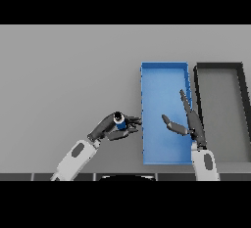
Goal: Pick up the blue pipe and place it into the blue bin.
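blue pipe (119, 119) | short, pale-ended | gripped by left hand (113, 128)

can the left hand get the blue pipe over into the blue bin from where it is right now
Probably yes. The left hand, curled round the blue pipe, sits just beside the blue bin with its fingertips at the rim. The open right hand hovers over the bin's right side.
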Robot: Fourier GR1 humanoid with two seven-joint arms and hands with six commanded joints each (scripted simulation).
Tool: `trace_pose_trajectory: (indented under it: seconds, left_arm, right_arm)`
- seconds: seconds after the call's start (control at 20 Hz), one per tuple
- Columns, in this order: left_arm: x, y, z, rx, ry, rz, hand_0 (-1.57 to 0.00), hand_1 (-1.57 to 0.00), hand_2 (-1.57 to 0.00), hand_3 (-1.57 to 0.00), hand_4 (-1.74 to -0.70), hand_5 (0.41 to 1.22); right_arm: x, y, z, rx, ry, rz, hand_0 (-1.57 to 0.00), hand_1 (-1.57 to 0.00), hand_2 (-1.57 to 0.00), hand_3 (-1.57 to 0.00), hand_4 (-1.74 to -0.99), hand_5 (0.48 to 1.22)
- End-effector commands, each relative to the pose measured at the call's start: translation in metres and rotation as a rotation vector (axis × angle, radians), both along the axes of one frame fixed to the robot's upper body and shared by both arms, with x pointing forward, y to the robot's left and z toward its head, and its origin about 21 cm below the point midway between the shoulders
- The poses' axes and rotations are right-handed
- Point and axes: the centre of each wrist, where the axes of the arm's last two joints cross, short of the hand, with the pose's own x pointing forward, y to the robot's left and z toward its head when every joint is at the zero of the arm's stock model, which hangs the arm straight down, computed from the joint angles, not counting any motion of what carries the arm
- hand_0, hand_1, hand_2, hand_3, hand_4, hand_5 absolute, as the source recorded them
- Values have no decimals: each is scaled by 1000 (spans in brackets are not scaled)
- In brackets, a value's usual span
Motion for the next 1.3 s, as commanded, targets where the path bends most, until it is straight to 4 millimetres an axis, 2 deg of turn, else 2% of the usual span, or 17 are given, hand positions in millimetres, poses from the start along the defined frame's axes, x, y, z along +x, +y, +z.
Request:
trace_pose_trajectory:
  seconds: [0.0,0.2,0.35,0.65,0.75,0.85,0.95,1.1,1.25]
  left_arm:
    - [-3,-3,1,6,0,-3,-1545,-1550,-1553,-1549,-1478,1213]
    - [4,-13,24,22,-28,-26,-1560,-1562,-1564,-1562,-1473,1218]
    - [4,-17,33,28,-29,-53,-1566,-1567,-1567,-1566,-1473,1219]
    - [0,-16,35,41,-22,-73,-1570,-1570,-1570,-1570,-1474,1220]
    - [2,-19,34,51,-14,-71,-1570,-1570,-1570,-1570,-1474,1220]
    - [4,-16,34,49,-24,-62,-1570,-1571,-1571,-1571,-1474,1220]
    - [2,-13,32,42,-32,-66,-1571,-1571,-1571,-1571,-1475,1221]
    - [2,-12,30,51,-32,-76,-1571,-1571,-1571,-1571,-1475,1221]
    - [3,-15,33,67,-19,-67,-1571,-1571,-1571,-1571,-1474,1221]
  right_arm:
    - [-2,-3,-2,-8,4,-4,1,1,1,1,-1138,552]
    - [-5,-2,0,-16,2,-6,1,1,1,1,-1128,564]
    - [-5,-1,-1,-17,-10,3,1,1,1,1,-1123,571]
    - [16,-8,7,-47,-3,60,1,1,1,1,-1123,578]
    - [23,-9,9,-57,2,85,1,1,1,1,-1157,578]
    - [23,-9,9,-52,-18,106,1,-3,1,1,-1191,577]
    - [23,-8,11,10,-55,146,1,-19,-18,1,-1178,569]
    - [31,-13,42,132,-160,267,1,-14,-25,1,-1175,592]
    - [36,-13,76,102,-175,405,1,-6,-12,1,-1165,589]
